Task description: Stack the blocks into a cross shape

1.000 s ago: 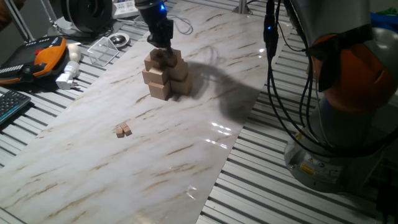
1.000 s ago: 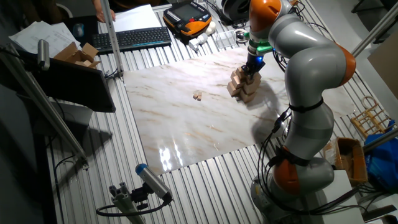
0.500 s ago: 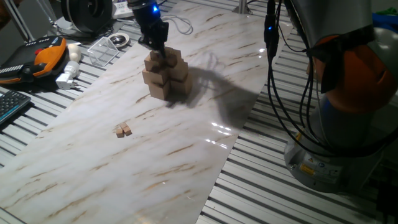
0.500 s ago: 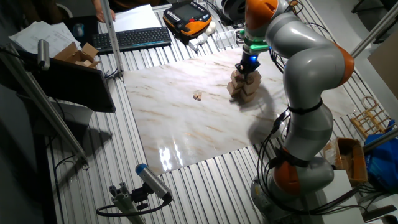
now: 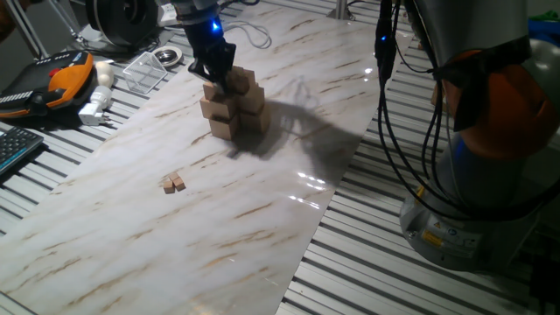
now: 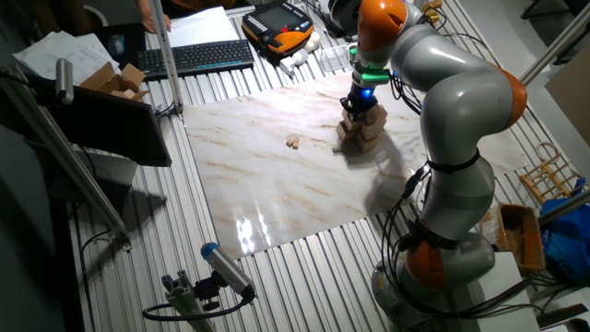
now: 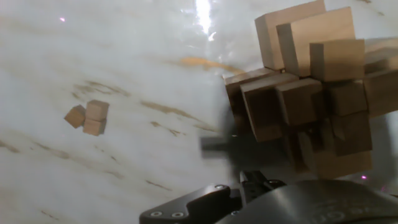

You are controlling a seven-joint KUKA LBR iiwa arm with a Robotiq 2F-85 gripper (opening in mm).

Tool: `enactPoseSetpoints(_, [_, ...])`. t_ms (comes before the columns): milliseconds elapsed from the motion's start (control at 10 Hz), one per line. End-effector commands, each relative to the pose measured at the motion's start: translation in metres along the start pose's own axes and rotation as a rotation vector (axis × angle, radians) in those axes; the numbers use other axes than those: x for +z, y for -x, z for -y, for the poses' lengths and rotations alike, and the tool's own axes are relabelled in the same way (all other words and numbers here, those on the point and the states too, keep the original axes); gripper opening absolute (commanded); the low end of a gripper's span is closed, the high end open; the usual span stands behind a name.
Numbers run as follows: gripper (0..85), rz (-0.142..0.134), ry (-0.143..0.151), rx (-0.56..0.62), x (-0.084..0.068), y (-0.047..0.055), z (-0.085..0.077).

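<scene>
the blocks (image 5: 173,183) lie loose in a tight little cluster on the marble board (image 5: 262,219), toward its left side and well apart from the pile; the hand view shows three of them touching (image 7: 87,117). nothing holds them.

the cross (image 5: 231,103) stands toward the board's far edge, tiered, with smaller cubes toward the top. in the hand view it fills the upper right (image 7: 311,81) and looks intact.

the gripper (image 5: 213,68) hangs just beside the pile's upper tier on its left side; the other fixed view shows it close against the stack (image 6: 359,100). contact cannot be ruled out. the fingers are pressed together. no block is seen between them.

judgement: the step in hand is work at the pile with the shut gripper. to fetch a next block well the hand should lift clear of the pile before it travels, since a sideways brush could topple the small top cubes. at the cluster it should single out an outer block, fingers astride one cube only, so the neighbours are not dragged.
</scene>
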State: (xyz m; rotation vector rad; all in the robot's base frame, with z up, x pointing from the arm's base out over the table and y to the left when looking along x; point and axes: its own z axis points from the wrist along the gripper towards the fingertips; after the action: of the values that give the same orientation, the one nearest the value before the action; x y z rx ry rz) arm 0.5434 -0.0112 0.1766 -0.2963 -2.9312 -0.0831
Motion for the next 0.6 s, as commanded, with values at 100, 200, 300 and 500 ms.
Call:
enactPoseSetpoints(100, [0.0, 0.002, -0.001, -0.014, 0.0005, 0.0005, 0.0017])
enactPoseSetpoints(200, [0.0, 0.005, -0.013, -0.026, 0.0004, 0.0004, 0.002])
enactPoseSetpoints(300, [0.0, 0.001, -0.018, -0.037, 0.0004, 0.0004, 0.002])
enactPoseSetpoints(500, [0.0, -0.007, -0.021, -0.069, 0.0004, 0.0004, 0.002])
